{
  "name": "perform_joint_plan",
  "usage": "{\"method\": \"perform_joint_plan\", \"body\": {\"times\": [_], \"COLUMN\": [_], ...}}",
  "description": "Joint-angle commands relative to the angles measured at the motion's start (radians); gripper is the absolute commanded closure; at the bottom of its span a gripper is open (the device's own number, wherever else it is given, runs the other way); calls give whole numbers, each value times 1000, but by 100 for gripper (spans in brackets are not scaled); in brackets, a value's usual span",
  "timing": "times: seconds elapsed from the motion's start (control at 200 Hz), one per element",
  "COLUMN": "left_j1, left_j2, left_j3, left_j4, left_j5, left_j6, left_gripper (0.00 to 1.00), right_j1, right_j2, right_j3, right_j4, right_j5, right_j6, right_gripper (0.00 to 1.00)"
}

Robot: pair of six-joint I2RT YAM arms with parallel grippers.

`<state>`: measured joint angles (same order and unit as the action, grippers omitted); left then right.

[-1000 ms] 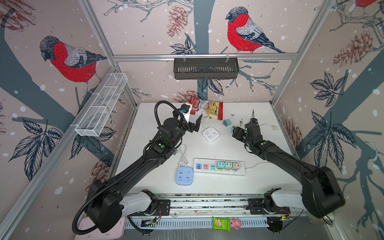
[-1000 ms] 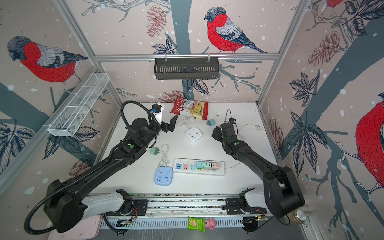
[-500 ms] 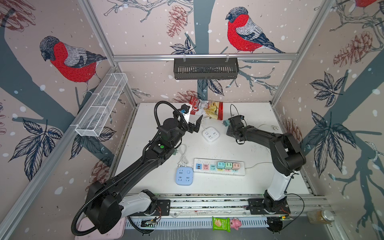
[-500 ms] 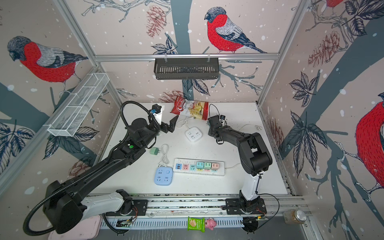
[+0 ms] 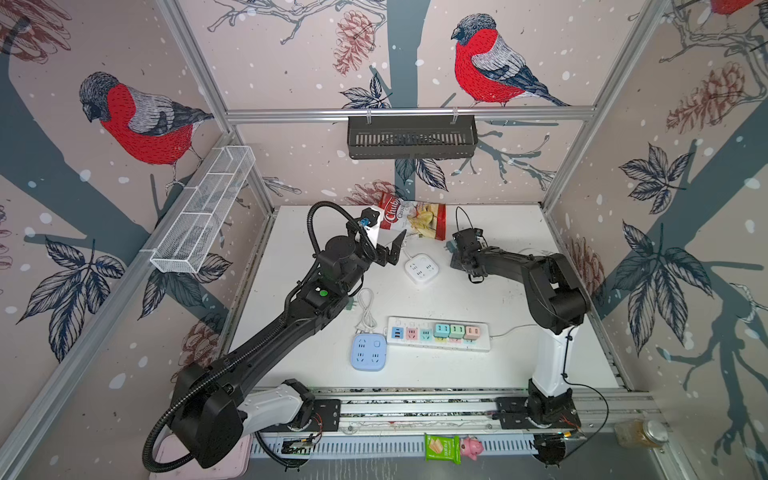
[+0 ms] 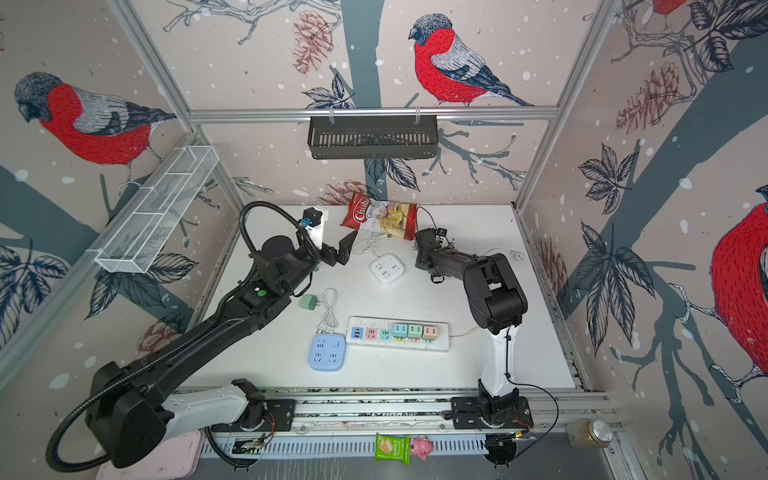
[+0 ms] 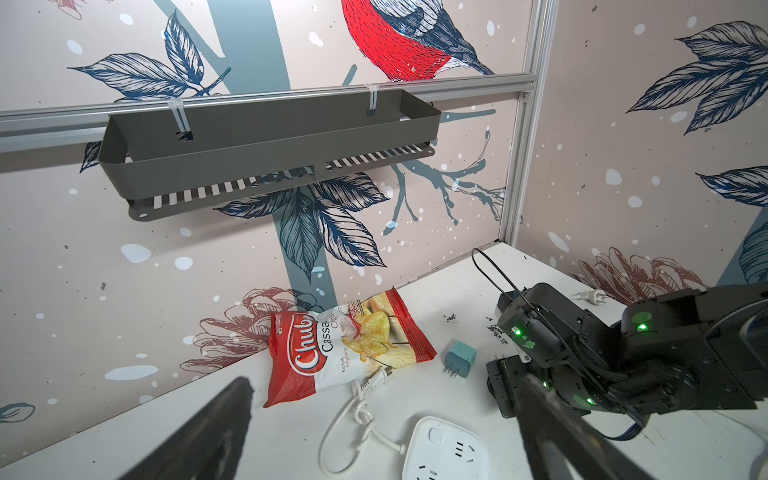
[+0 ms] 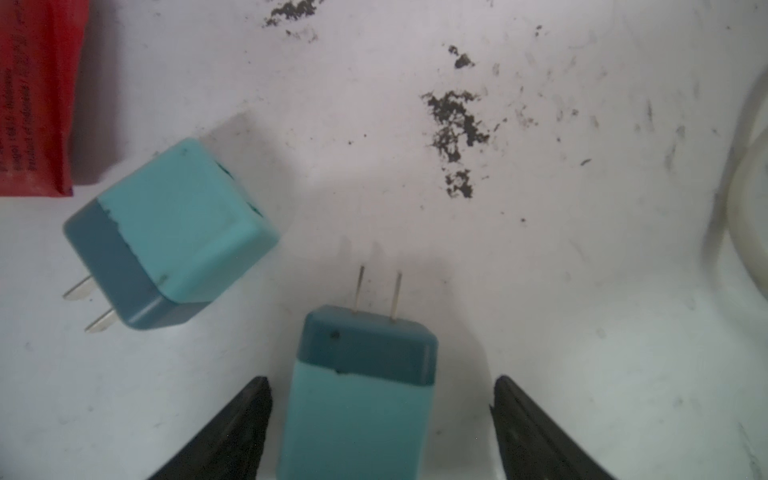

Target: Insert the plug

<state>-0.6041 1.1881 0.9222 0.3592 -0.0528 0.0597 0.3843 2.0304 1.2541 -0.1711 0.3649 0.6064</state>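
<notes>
1. Since a second ago the right arm has swung from a long diagonal reach into a folded pose with its elbow raised. That brings the right gripper (image 8: 380,380) low over the back of the table (image 8: 582,291), near the chip bag (image 5: 415,218). The left arm has not shifted.
2. The right gripper's jaws now stand spread on either side of a teal plug (image 8: 361,395). A clear gap shows on one side, so nothing is pinched yet. Closing on the plug looks like the step in hand, and insertion is still ahead.
3. The plug sits well apart from the power strip (image 5: 438,334) at the front. Its long axis runs along the gripper's reach, and its two prongs point forward past the fingertips, away from the wrist.
4. A second teal plug (image 8: 174,224) lies just beside it, with its prongs angled another way.
5. The left gripper (image 5: 388,245) hangs spread wide and empty near the white socket cube (image 5: 422,270).
</notes>
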Motion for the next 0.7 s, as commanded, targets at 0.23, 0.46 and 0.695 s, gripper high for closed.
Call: {"method": "perform_joint_plan", "body": {"times": [0.23, 0.46, 0.695], "left_j1": [4, 5, 6], "left_j2": [-3, -4, -4], "left_j3": [5, 4, -4], "left_j4": [27, 30, 29], "left_j5": [16, 14, 12], "left_j6": [5, 8, 12], "left_gripper": [2, 2, 2], "right_j1": [-7, -8, 79], "right_j2": [15, -29, -178], "right_j3": [-11, -67, -133], "right_j4": [-60, -36, -52], "right_j5": [-34, -83, -86], "right_j6": [-16, -7, 6], "right_gripper": [48, 64, 64]}}
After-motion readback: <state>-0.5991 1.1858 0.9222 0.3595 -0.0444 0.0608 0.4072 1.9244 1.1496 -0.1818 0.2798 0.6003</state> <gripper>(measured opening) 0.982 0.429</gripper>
